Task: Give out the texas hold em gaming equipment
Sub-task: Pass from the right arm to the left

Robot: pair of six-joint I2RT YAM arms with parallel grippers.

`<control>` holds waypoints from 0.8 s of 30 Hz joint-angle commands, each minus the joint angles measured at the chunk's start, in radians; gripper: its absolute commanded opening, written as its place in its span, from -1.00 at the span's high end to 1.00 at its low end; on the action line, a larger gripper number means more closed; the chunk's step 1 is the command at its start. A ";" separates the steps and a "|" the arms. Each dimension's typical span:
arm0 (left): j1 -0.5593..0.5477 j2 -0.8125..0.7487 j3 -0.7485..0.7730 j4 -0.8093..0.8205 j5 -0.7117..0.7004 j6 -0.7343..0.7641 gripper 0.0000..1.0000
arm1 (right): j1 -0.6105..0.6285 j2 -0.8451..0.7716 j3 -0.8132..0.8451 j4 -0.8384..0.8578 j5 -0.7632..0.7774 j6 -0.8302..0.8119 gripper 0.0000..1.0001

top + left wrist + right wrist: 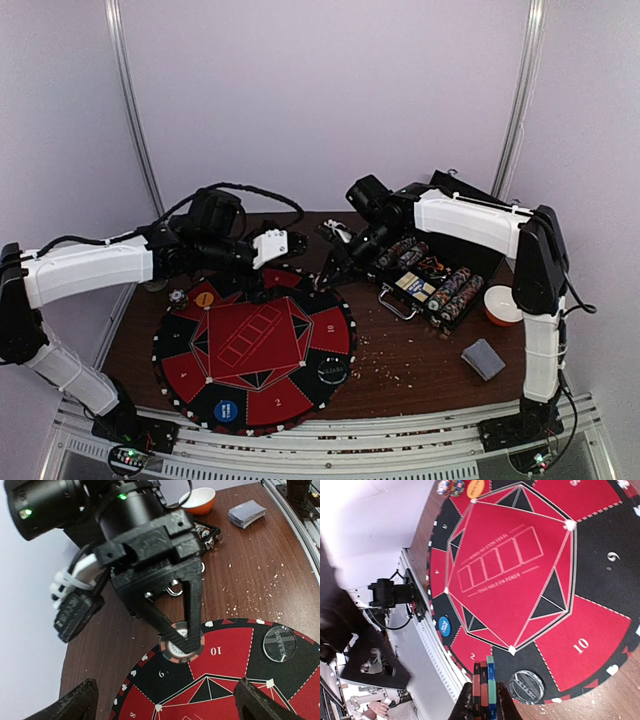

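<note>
Your right claw (484, 702) pinches a stack of striped poker chips (485, 682) at the rim of the red-and-black mat (510, 565), between 9 and 10. Your left claw (167, 705) is spread wide.

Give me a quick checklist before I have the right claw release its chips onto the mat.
1. Right claw shut on the chip stack: ok.
2. Stack over the mat, at its rim between segments 9 and 10: ok.
3. Stack already resting on the mat: cannot tell.
4. Dealer button apart from the drop spot: ok.
5. Left claw open, not touching the right claw: ok.
</note>
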 commanded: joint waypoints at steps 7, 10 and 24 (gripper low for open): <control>-0.038 0.098 -0.039 0.210 -0.085 0.010 -0.93 | 0.013 0.032 0.001 0.148 -0.113 0.094 1.00; -0.040 0.133 -0.020 0.214 -0.128 0.007 -0.85 | 0.017 0.042 0.012 0.159 -0.121 0.103 1.00; -0.040 0.187 0.025 0.203 -0.154 -0.023 -0.39 | 0.018 0.061 0.033 0.153 -0.121 0.100 1.00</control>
